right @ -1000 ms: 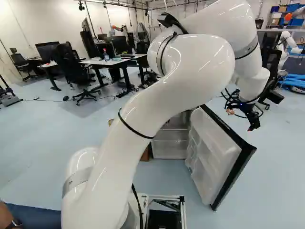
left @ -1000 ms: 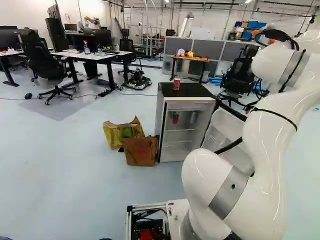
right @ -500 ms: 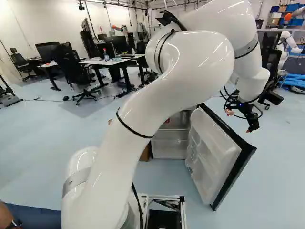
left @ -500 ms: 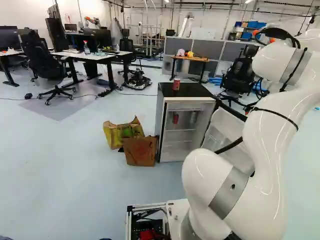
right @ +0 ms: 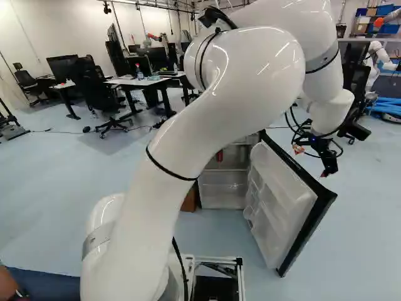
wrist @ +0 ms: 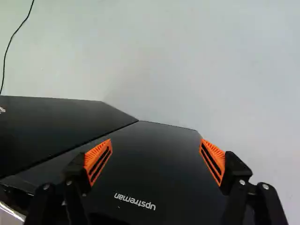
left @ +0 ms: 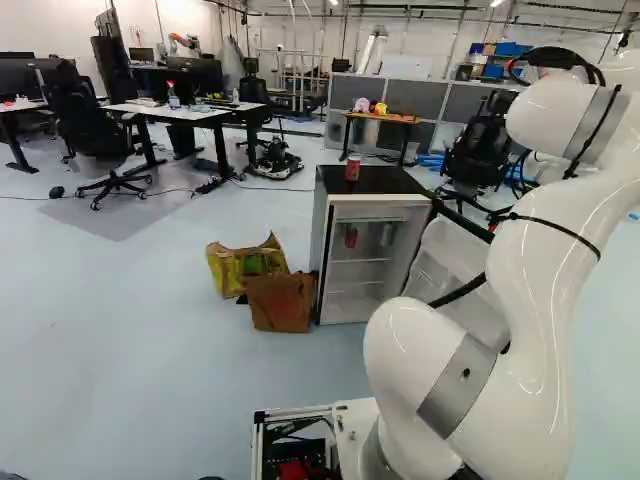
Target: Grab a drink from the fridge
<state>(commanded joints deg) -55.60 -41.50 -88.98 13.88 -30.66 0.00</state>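
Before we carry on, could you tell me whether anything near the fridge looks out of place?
I see no spill, but the yellow bag sags, crumpled, on the floor beside the fridge, which looks untidy.

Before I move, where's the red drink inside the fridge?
In the left base view, the red drink is high inside the fridge, toward its left wall, below the red can standing on top.
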